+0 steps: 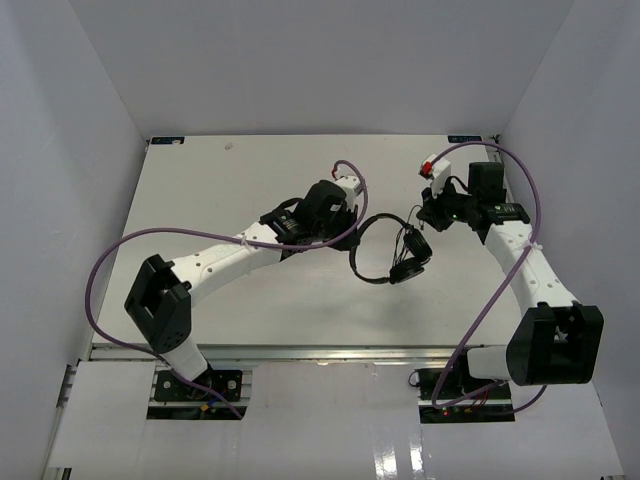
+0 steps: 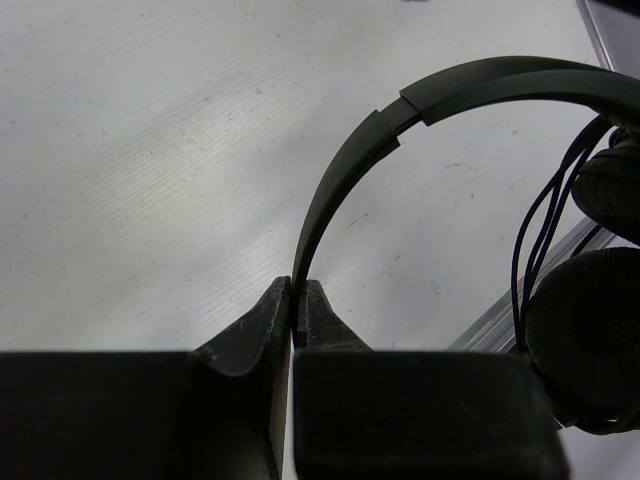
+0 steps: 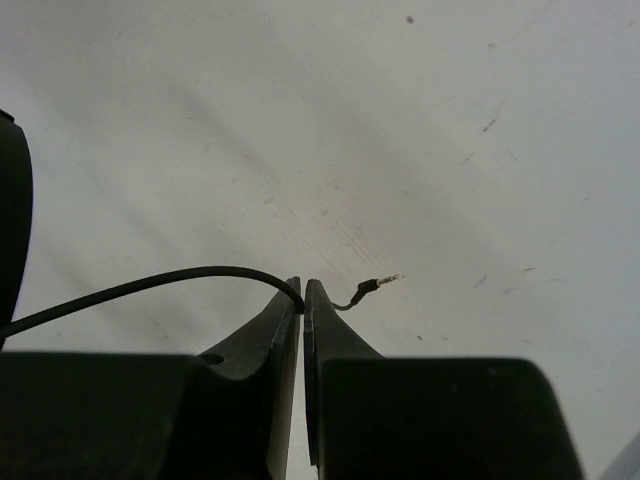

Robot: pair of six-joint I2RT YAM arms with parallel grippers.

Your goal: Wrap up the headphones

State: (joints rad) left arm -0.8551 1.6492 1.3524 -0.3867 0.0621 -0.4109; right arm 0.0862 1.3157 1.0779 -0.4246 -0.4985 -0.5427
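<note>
The black headphones (image 1: 390, 250) are at the table's middle, headband curving left, both earcups (image 1: 410, 262) together at the right with cord loops around them. My left gripper (image 2: 296, 300) is shut on the thin headband (image 2: 345, 175); the earcups (image 2: 585, 320) and several cord strands (image 2: 540, 230) show at the right of the left wrist view. My right gripper (image 3: 303, 298) is shut on the thin black cord (image 3: 150, 283) just short of its plug (image 3: 372, 287), which sticks out to the right. In the top view the right gripper (image 1: 425, 212) is just above the earcups.
Thick purple robot cables (image 1: 115, 260) loop beside each arm. A small red and white part (image 1: 432, 168) sits on the right arm near the far edge. White walls enclose the table (image 1: 250, 170) on three sides. A metal rail runs along the near edge.
</note>
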